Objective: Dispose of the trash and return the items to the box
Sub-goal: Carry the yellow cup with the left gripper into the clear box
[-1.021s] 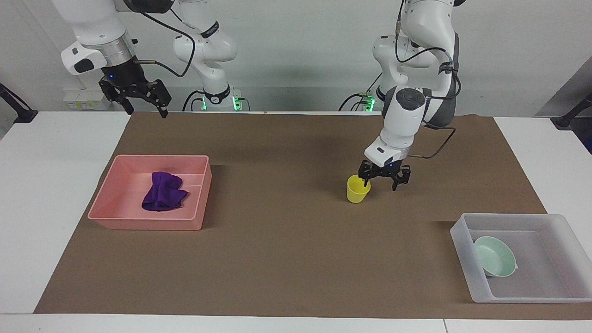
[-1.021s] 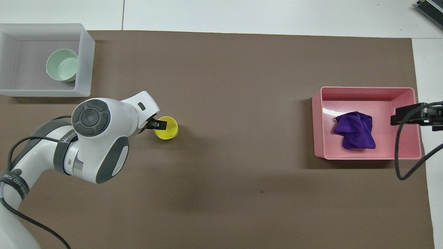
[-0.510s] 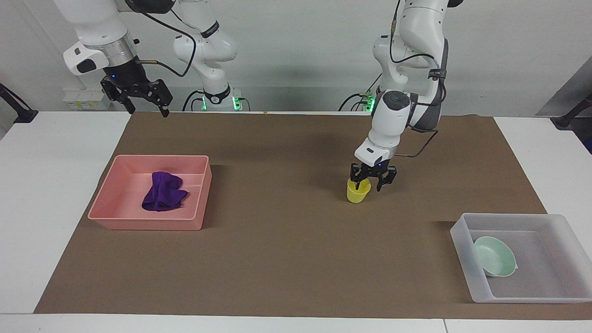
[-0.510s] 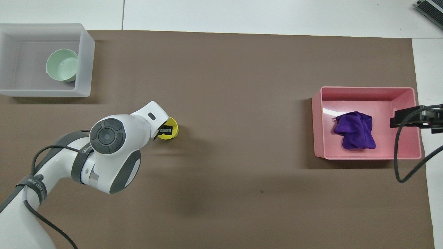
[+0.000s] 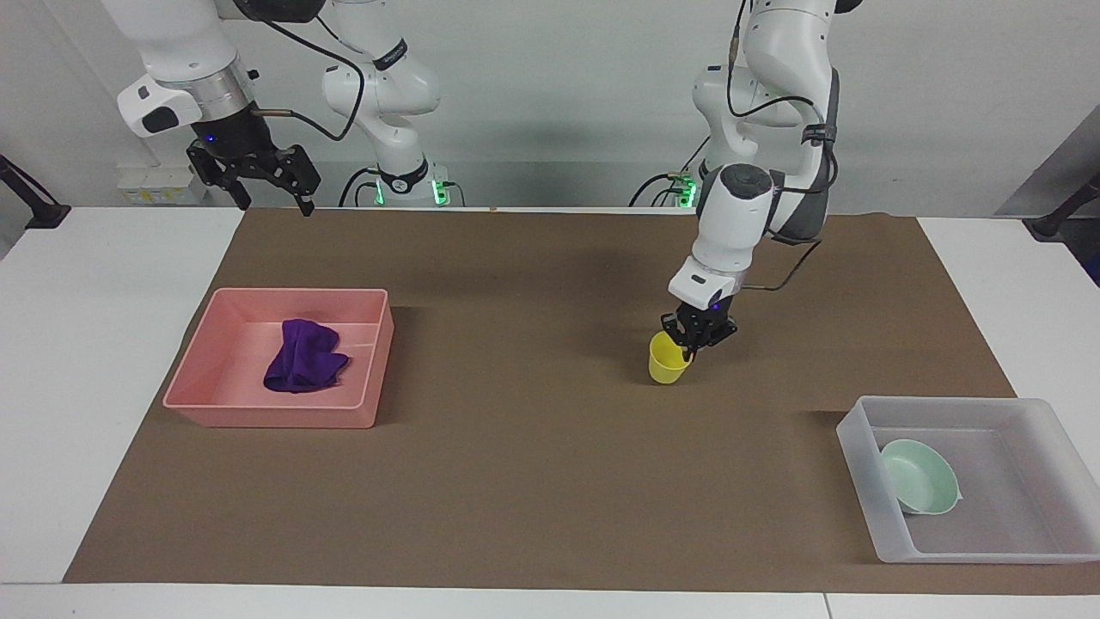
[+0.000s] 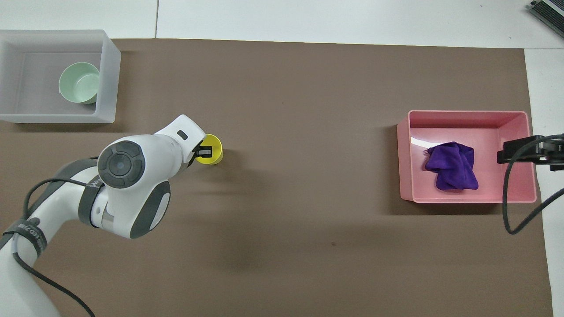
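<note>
— Where is the left hand [image 5: 690, 347] right now?

— Down at the yellow cup [image 5: 667, 359], around the middle of the brown mat [image 5: 533, 464], toward the left arm's end of the table [image 5: 94, 361]. Its fingers are pinched together on the cup's rim, one inside and one outside, and the cup hangs tilted from them.

— Is the cup off the mat?

— I can't quite tell (its base sits very close to the mat, if it isn't touching).

— And the right hand [image 5: 268, 191]?

— Up in the air over the pink tray, at the right arm's end, with its fingers spread apart and nothing between them. That arm is waiting.

— The purple cloth [image 5: 302, 356]?

— Bunched up inside the pink tray [image 5: 258, 414], which sits on the mat toward the right arm's end of the table.

— What about the box [image 5: 997, 550]?

— The frosted tray is at the mat's corner farthest from the robots, at the left arm's end of the table. The mint-green bowl [image 5: 919, 476] lies in it, leaning against the wall that faces the middle of the table. The cup is well apart from it.
</note>
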Tool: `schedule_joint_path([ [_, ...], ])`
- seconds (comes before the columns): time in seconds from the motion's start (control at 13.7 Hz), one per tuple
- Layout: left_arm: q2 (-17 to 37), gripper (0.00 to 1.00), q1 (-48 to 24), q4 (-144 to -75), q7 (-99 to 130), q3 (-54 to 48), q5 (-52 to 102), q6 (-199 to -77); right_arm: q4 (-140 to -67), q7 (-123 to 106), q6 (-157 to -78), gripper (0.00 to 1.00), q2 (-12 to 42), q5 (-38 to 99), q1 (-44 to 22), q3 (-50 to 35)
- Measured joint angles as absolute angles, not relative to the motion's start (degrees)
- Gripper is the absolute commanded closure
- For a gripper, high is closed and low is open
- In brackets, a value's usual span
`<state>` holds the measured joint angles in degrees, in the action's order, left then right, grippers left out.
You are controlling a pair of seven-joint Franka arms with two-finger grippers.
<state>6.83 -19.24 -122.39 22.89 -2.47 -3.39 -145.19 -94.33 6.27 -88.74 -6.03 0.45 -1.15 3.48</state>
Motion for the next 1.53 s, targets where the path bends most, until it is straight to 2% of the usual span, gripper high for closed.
schedule_joint_path([
  [0.29, 8.6, 1.0, -12.0, -111.4, 19.7, -2.1, -3.4, -139.1, -94.4, 6.3, -88.7, 0.0, -6.0, 0.4, -1.2, 3.5],
  [0.51, 12.8, 1.0, -5.1, -101.4, 16.1, -2.0, -3.4, -136.5, -94.4, 6.3, -88.7, 0.0, -6.0, 0.4, -1.2, 3.5],
  [0.95, 21.2, 1.0, 7.6, -87.8, -0.2, -2.0, 4.8, -131.4, -94.4, 6.3, -88.7, 0.0, -6.0, 0.4, -1.2, 3.5],
  [1.31, 33.3, 1.0, 10.6, -75.6, -2.7, -2.1, 4.8, -131.4, -94.4, 6.3, -88.7, 0.0, -6.0, 0.4, -1.2, 3.5],
  [1.53, 36.4, 1.0, 11.1, -75.3, -3.8, -2.2, 4.8, -133.3, -94.4, 6.3, -88.7, 0.0, -6.0, 0.4, -1.2, 3.5],
])
